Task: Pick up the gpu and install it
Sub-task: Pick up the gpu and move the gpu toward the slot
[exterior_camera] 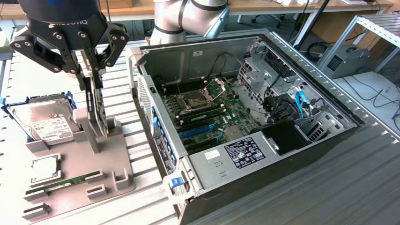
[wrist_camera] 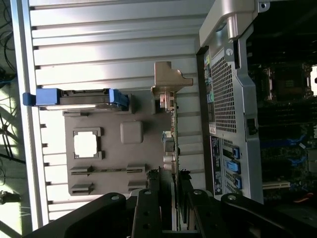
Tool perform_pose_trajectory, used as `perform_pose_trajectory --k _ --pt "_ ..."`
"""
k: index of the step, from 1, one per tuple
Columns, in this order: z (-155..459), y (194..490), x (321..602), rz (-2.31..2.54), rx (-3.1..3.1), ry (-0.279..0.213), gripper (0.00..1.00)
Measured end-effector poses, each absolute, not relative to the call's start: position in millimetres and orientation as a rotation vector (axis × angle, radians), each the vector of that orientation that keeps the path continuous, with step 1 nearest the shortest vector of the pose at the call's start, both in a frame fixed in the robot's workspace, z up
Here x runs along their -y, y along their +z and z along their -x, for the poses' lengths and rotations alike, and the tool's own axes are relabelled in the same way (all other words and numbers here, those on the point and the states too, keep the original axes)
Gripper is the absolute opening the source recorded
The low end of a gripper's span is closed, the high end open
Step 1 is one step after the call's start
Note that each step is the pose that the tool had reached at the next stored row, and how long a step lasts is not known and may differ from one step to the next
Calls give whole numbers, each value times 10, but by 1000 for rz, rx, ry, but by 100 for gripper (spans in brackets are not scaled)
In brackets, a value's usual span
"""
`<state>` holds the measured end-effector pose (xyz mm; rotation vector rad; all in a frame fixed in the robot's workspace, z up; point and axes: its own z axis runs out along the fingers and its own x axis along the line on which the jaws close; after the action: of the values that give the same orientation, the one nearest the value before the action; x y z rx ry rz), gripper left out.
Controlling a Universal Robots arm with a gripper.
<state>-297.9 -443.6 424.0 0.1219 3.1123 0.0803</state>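
Note:
The gpu (exterior_camera: 95,112) is a thin dark card standing on edge over the grey parts holder (exterior_camera: 84,157), left of the open computer case (exterior_camera: 206,161) in the exterior view. My gripper (exterior_camera: 89,84) comes down from above with its fingers pressed on both faces of the card's upper edge. I cannot tell whether the card's lower edge still sits in the holder's slot. In the wrist view the gpu (wrist_camera: 173,129) appears edge-on between my gripper's (wrist_camera: 171,181) black fingers, with its metal end bracket (wrist_camera: 168,82) at the far end.
A silver hard drive (exterior_camera: 44,119) in a blue frame, a square chip (exterior_camera: 45,169) and a green memory stick (exterior_camera: 62,183) rest on the holder. Inside the case, the motherboard's blue slots (exterior_camera: 196,131) lie exposed. The arm's base (exterior_camera: 181,18) stands behind the case.

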Motion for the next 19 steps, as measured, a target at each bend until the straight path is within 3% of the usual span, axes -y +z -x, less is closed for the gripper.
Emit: perform_pose_trajectory --k 19 --pt "2979 4372 4436 -122 -3112 80 27"
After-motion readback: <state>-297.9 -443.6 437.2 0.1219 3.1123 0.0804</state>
